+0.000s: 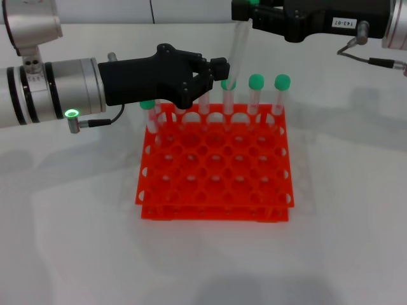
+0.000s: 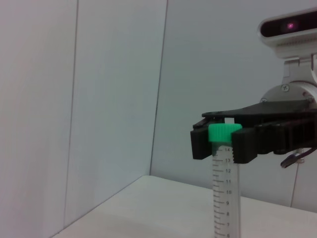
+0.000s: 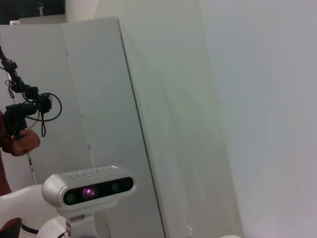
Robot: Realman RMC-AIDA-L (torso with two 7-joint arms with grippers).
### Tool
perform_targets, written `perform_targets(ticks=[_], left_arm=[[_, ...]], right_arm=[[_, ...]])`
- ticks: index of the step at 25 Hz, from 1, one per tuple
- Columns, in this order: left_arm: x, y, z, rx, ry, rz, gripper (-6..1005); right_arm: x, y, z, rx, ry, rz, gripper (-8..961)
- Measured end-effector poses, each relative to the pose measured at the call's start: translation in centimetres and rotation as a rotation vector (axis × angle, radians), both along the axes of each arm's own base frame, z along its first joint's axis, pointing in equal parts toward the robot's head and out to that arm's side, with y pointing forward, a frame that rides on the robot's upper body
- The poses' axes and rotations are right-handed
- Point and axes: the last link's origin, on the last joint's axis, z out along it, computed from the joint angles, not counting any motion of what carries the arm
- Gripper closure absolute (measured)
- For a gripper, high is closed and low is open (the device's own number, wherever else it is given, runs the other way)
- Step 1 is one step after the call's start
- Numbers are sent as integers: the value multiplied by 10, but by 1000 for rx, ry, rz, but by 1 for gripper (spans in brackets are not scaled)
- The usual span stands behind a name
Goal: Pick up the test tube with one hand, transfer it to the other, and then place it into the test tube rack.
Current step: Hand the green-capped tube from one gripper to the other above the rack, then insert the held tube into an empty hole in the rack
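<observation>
white worktop (image 1: pixel 70 241) fills the head view, and near its middle a square orange-red rack (image 1: pixel 215 166) is set, its two tiers pierced by a grid of round holes. green-capped tubes (image 1: pixel 255 95) are stood upright along the rack's far row.

above that far row, a clear test tube (image 1: pixel 236 51) is held nearly upright, slightly tilted, with its rounded lower end hanging just over the rack and not yet seated in a hole. the tube is gripped at its green cap by the right hand (image 1: pixel 245 14), the black one with a white printed label, which is reached in from the upper right edge of the head view. in the left wrist view the same right hand (image 2: pixel 216 144) is seen pinched on the green cap (image 2: pixel 224 133), with the graduated tube (image 2: pixel 225 198) hanging below it.

the left hand (image 1: pixel 215 75), black on a silver-grey wrist with a green light, is stretched in from the left, level with the tube's lower part and just beside it. its fingers are shut and nothing is held between them.

a grey cabinet (image 3: pixel 114 114) and a camera head (image 3: pixel 89 188) are shown in the right wrist view.
</observation>
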Motion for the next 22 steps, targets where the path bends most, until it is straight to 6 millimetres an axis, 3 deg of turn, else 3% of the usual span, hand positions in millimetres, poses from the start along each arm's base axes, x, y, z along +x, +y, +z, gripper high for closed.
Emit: perform_targets(ticks=[8,14,22], left_arm=[[-1,0,0,2,1,3,943],[0,1,0,5,-6,10,818],[0,1,4,13,-12,10,430]], right_arm=[[-2,1,1,1,0,4,688],[-2,1,1,2,0,6,688],[-2,1,1,3,0,6,687]])
